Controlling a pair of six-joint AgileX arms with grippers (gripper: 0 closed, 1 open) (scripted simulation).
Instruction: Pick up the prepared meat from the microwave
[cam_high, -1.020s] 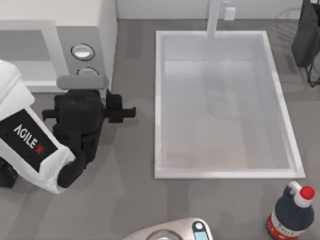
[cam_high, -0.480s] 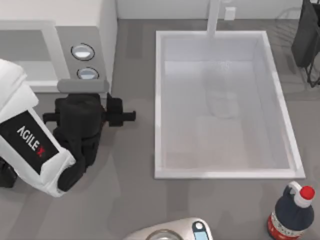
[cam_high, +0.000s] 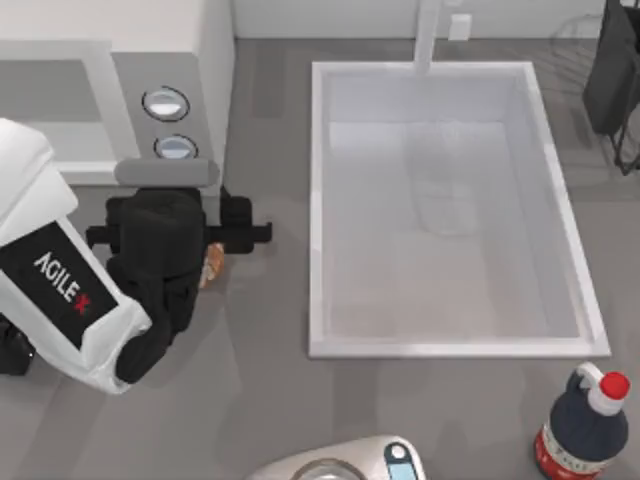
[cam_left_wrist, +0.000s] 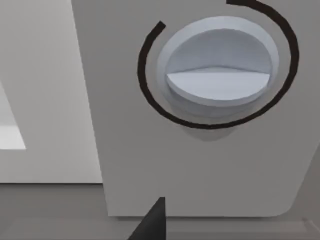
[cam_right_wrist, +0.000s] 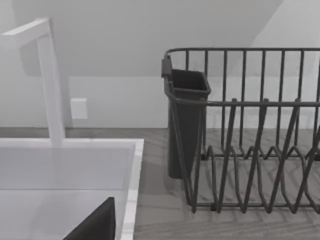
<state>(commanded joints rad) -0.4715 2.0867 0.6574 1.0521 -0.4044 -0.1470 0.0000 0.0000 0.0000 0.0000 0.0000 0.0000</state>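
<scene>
The left end effector (cam_high: 205, 262) hung in front of the microwave (cam_high: 120, 90), just below its knob panel, with the prepared meat (cam_high: 212, 262) peeking out at its wrist; whether the fingers gripped it I could not tell. Judging from this, the sound course was a slow, level retreat over the surface (cam_high: 270, 400) (no tilting).

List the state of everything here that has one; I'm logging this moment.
prepared meat: outside the microwave, by the left arm's wrist, over the counter.
microwave: visible part of its cavity bare.
left pincer: before the microwave's knob panel.
sink: no dishes, no water running.
bottle: upright, capped.
dish rack: bare where seen.
right pincer: idle, facing the dish rack.
</scene>
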